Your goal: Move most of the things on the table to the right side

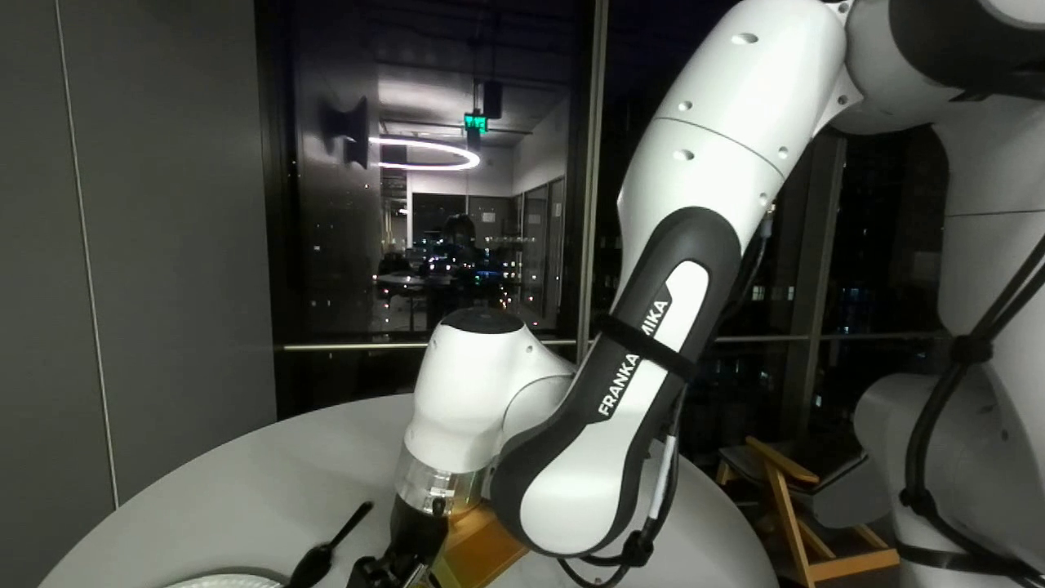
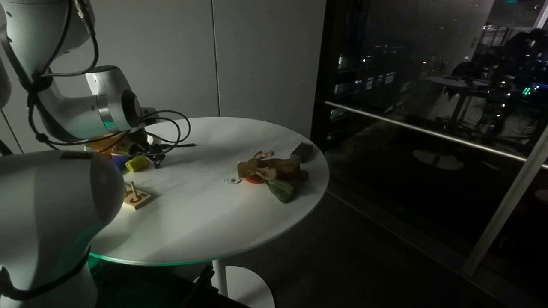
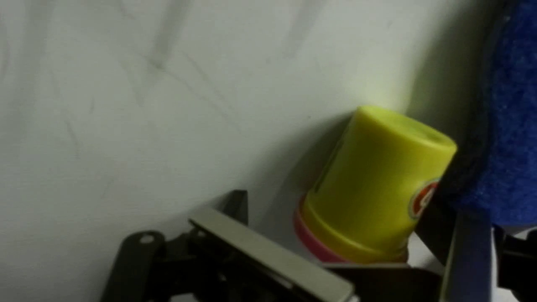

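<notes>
In the wrist view, the gripper (image 3: pixel 340 226) has its jaws spread along the bottom, clasping nothing, with the yellow tub (image 3: pixel 377 184) between them, lower right: probably light, stiff and slick, best pinched across its body, clear of the pink lid (image 3: pixel 309 238). The blue fuzzy piece (image 3: pixel 514 126) at the right edge should squash, as should the brown plush toy (image 2: pixel 281 167) right of centre in an exterior view.

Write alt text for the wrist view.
A yellow Play-Doh-style tub with a reddish lid shows between the jaws of the open gripper on a white tabletop. A fuzzy blue object runs off the right edge.
</notes>
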`<state>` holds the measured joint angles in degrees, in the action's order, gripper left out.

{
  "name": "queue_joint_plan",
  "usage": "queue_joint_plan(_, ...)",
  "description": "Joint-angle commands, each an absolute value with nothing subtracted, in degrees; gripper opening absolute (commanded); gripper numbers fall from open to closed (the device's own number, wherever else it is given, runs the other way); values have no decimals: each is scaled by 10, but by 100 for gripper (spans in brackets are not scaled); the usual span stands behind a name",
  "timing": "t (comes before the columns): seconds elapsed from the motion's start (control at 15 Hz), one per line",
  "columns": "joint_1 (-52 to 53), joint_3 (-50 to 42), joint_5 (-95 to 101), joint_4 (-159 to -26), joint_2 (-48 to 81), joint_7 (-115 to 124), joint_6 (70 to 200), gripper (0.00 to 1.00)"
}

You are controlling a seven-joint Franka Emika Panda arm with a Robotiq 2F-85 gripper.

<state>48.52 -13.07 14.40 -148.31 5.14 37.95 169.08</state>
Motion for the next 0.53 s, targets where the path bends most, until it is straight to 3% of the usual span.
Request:
queue_joint_plan(0.0,514,-138,212,-1502,12,455,1654,76)
queue_joint_plan(0.13,518,-147,306,-1491,12,509,1633,68)
queue_joint_plan(0.47,508,-146,529,-1473,4,663,1597,27)
